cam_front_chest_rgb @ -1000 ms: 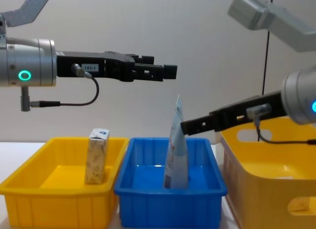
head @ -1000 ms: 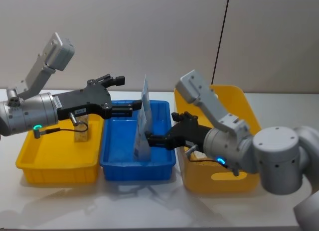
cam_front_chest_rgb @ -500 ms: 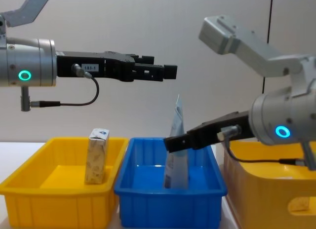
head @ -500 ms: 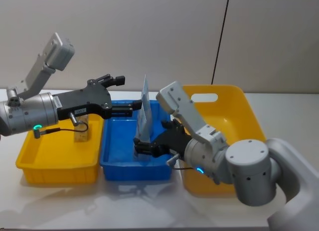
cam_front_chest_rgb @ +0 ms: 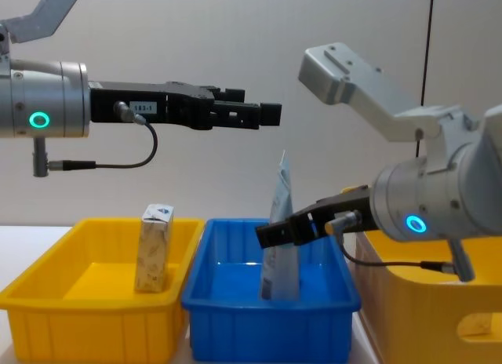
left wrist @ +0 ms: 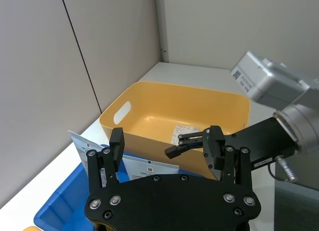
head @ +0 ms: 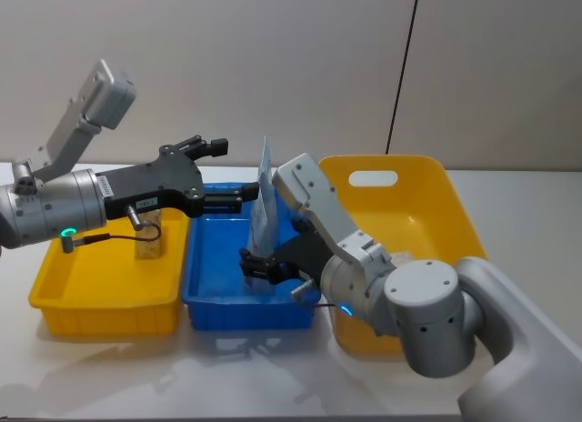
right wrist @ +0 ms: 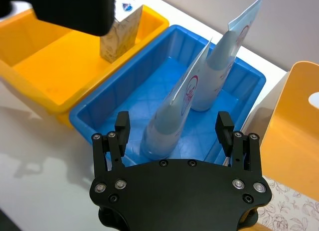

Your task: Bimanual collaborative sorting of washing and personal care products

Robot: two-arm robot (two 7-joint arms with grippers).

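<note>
Left gripper (head: 238, 170) held level above the blue bin (head: 245, 315), higher than the tube tips and well clear of the contents; jaws wide apart, empty.

Right gripper (head: 250, 266) reaching down into the blue bin from the side of the tall yellow bin (head: 459, 213); jaws spread wide, nothing clamped. From the right wrist camera, one jaw on each side of the lower body of the near squeeze tube (right wrist: 185, 94); contact not discernible.

That tube upright in the blue bin, broad end down, crimped end up; white with red print. Far squeeze tube (right wrist: 227, 61) upright just behind it in the same bin, of like colouring.

Small speckled carton (cam_front_chest_rgb: 154, 250) with blue top upright in the low yellow bin (cam_front_chest_rgb: 47, 293), to the left of the blue bin.

Flat marbled box (left wrist: 183, 131) lying on the floor of the tall yellow bin.

All three bins side by side on the white worktop (head: 91, 372).
</note>
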